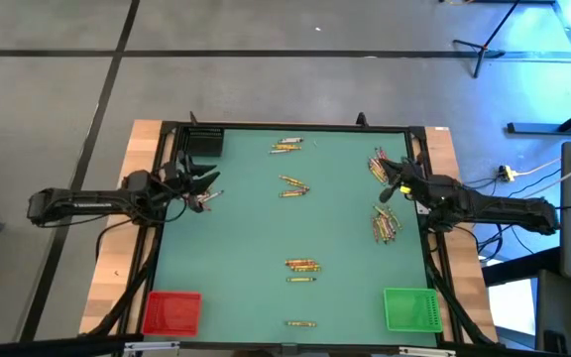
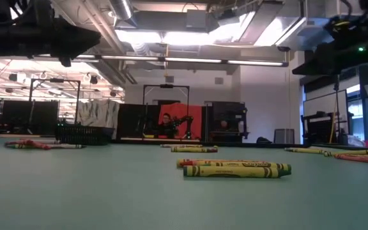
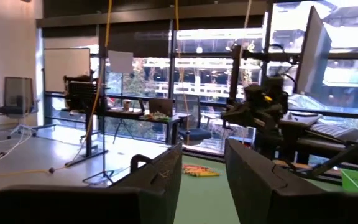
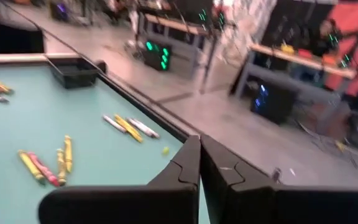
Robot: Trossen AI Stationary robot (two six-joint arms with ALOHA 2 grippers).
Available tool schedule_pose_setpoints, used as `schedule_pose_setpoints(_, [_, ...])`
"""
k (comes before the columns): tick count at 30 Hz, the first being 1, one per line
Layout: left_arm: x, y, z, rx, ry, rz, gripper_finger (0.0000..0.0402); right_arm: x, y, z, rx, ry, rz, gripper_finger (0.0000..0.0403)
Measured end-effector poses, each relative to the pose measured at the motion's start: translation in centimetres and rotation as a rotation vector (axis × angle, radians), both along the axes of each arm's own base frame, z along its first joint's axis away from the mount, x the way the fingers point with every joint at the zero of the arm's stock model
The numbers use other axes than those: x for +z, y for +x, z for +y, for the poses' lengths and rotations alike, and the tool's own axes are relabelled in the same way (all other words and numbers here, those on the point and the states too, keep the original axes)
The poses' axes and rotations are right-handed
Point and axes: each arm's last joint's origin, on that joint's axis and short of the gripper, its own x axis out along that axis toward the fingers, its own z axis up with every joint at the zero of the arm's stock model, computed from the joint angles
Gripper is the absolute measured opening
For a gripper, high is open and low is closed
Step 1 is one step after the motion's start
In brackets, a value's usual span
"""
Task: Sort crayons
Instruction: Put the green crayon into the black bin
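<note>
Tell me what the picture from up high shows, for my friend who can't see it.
Small clusters of thin yellow and orange crayons lie scattered on a green table. A dark robot arm reaches in from each side, and a red square bin and green square bin sit at two corners.

Count from the high view: three bins, one red bin (image 1: 171, 312), one green bin (image 1: 409, 308), one black bin (image 1: 204, 143). Crayons (image 1: 302, 265) lie in about seven loose clusters; individual sticks too small to count. Two arms, my two end effectors.
</note>
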Motion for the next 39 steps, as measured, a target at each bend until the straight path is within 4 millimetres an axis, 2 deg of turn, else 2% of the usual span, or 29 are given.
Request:
schedule_pose_setpoints(11, [-0.5, 1.6, 0.2, -0.027, 0.002, 0.024, 0.0108, 0.0, 4.2, -4.4, -0.105, 0.170, 0.310, 0.0007])
schedule_pose_setpoints(15, [0.0, 1.8, 0.2, 0.003, 0.083, 0.034, 0.0108, 0.2, 5.3, -5.9, -0.169, 0.236, 0.388, 0.0011])
schedule_pose_setpoints(19, [1.5, 2.0, 0.4, 0.034, 0.094, -0.021, 0.0108, 1.1, 5.8, -6.8, -0.208, 0.331, 0.515, 0.0047])
schedule_pose_setpoints(25, [1.8, 2.4, 0.3, -0.022, 0.094, -0.018, 0.0108, 1.6, 6.1, -7.8, -0.170, 0.543, 0.661, 0.0107])
schedule_pose_setpoints(32, [2.2, 2.2, 0.3, 0.016, 0.151, -0.035, 0.0108, -1.4, 6.3, -9.9, -0.146, 0.808, 0.732, 0.0116])
schedule_pose_setpoints(39, [2.5, 2.1, 0.2, 0.027, 0.196, -0.063, 0.0108, -4.0, 6.6, -11.0, -0.190, 0.909, 0.808, 0.0117])
